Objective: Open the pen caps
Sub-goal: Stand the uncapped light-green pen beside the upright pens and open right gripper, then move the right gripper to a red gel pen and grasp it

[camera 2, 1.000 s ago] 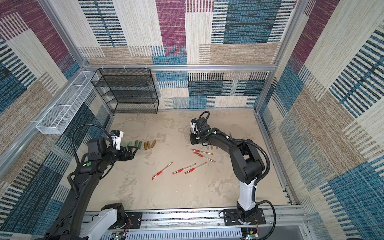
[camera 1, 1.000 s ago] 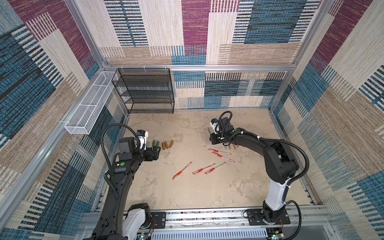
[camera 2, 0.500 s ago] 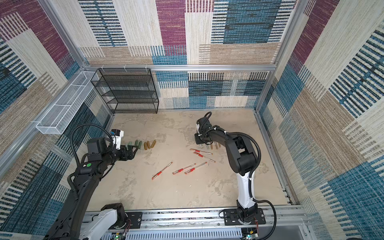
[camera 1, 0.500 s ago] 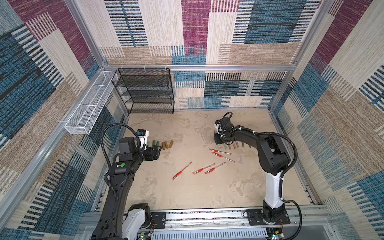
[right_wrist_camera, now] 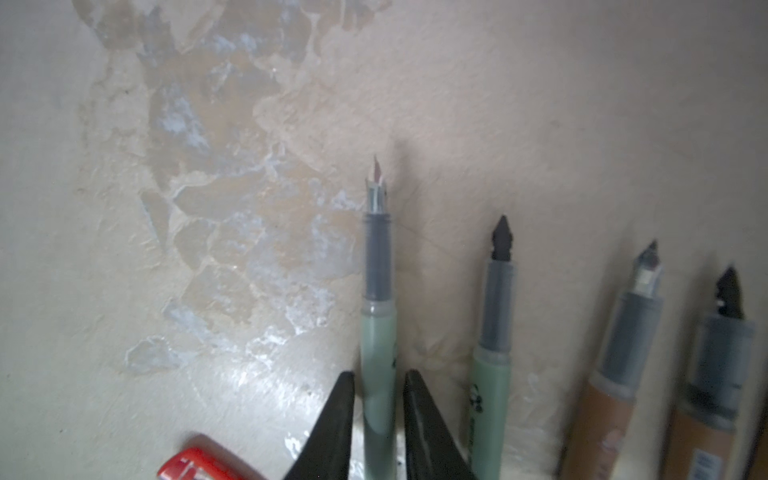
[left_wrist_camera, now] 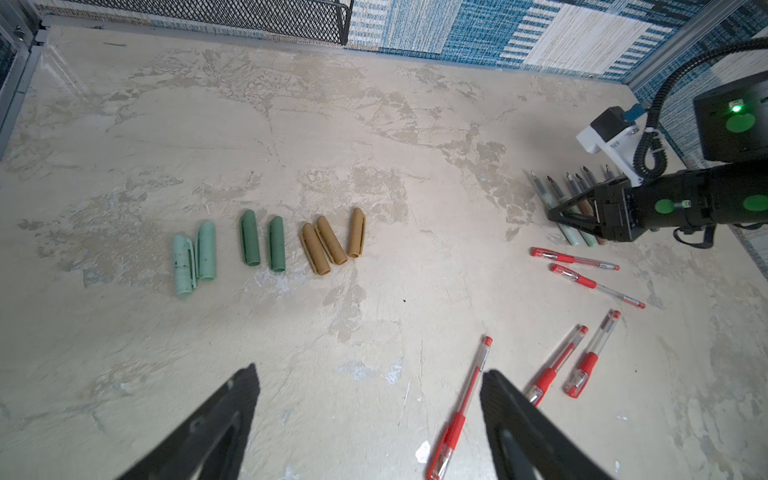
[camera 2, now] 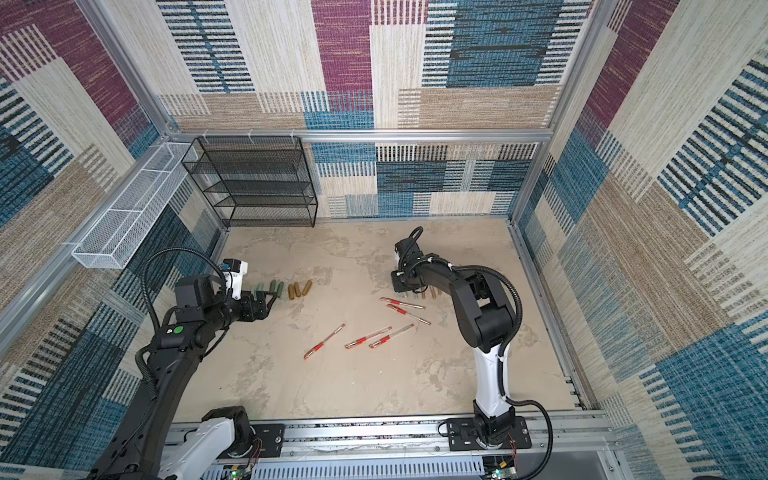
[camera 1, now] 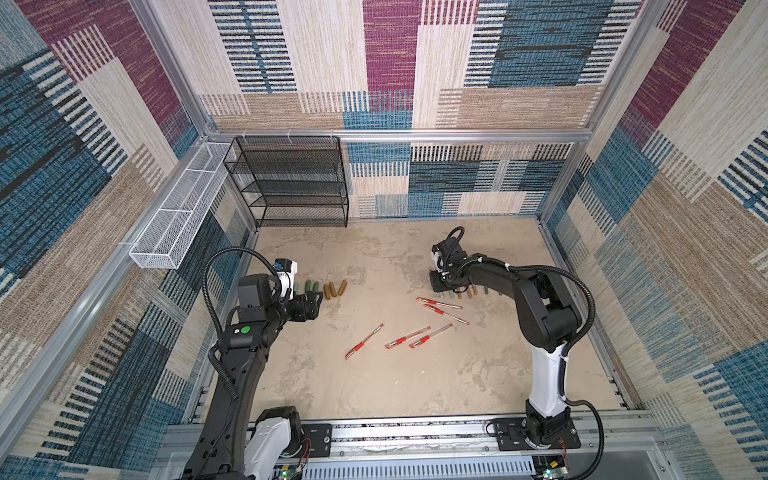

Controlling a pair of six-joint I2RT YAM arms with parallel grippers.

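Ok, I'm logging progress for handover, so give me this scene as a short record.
loose caps: seven stubby plastic pen caps in a row, two mint, two dark green, three brown
uncapped pens: nibbed barrels in a row
red pens: five slim clear red-capped pens, apparently still capped
left gripper: open, empty
right gripper: slightly open astride pale mint pen barrel

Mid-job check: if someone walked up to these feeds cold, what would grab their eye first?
First, the tidy row of pulled-off pen caps, mint, dark green and brown, on the left side of the table, just beyond the wide-open left tool. Then the right tool straddling a mint pen barrel, endmost in a row of uncapped pens. Five red pens lie scattered mid-table.
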